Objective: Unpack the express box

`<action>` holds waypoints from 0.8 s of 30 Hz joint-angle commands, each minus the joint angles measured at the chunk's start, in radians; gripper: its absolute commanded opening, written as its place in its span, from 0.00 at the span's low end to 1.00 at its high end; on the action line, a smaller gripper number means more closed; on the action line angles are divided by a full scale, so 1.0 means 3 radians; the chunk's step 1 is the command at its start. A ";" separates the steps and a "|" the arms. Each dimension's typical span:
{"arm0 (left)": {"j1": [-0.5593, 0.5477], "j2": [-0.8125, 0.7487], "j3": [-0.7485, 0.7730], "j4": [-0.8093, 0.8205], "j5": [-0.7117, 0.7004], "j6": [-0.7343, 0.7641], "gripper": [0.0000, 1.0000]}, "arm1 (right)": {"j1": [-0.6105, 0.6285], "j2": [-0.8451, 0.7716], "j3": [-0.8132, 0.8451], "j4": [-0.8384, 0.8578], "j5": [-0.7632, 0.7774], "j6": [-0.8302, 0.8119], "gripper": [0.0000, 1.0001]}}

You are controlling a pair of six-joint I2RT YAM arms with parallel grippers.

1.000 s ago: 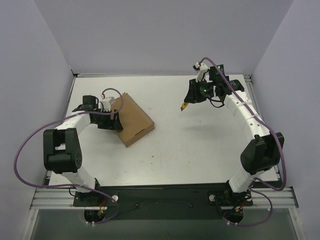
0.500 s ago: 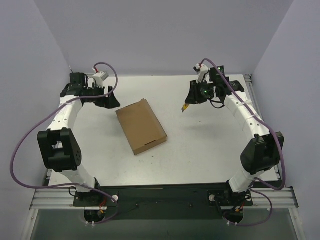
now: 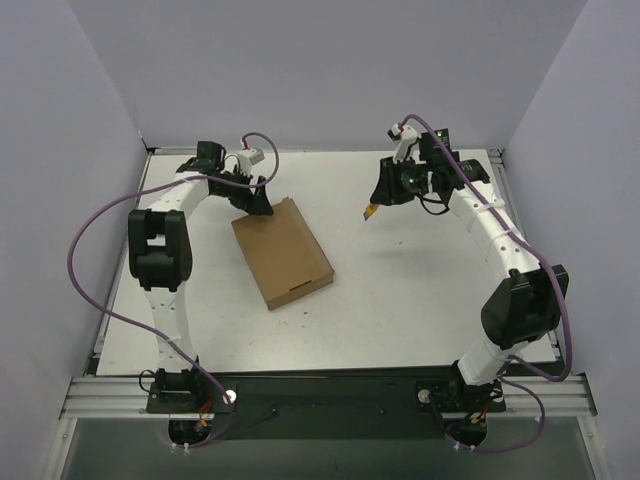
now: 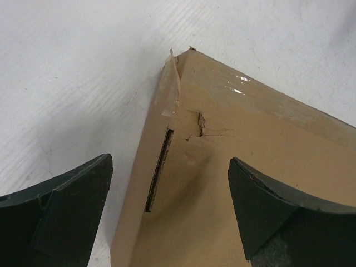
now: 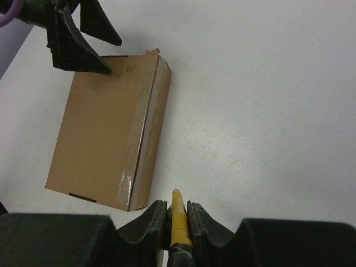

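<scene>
A: Box [image 3: 282,251]?
B: Flat on table [image 3: 400,300], closed. L gripper [image 4: 167,206] astride its far corner, jaws wide apart.
A: R gripper [image 5: 177,214]?
B: Right of box, well apart, clamped on yellow tool [image 5: 178,222].

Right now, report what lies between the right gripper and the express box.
Only bare table between the right gripper, clamping a yellow tool, and the express box; top view shows it.
</scene>
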 commanded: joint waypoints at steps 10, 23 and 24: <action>-0.0152 -0.0552 -0.1199 0.0128 -0.0636 -0.0611 0.81 | 0.0167 -0.0113 0.0019 0.0001 0.0065 -0.0230 0.00; -0.0209 -0.1749 -0.2266 0.0593 -0.0285 -0.1134 0.87 | 0.0515 0.0162 0.0198 0.0109 0.0192 -0.0394 0.00; -0.0209 -0.1770 -0.2245 0.0664 -0.0218 -0.1134 0.89 | 0.0526 0.0193 0.0259 0.0124 0.0203 -0.0368 0.00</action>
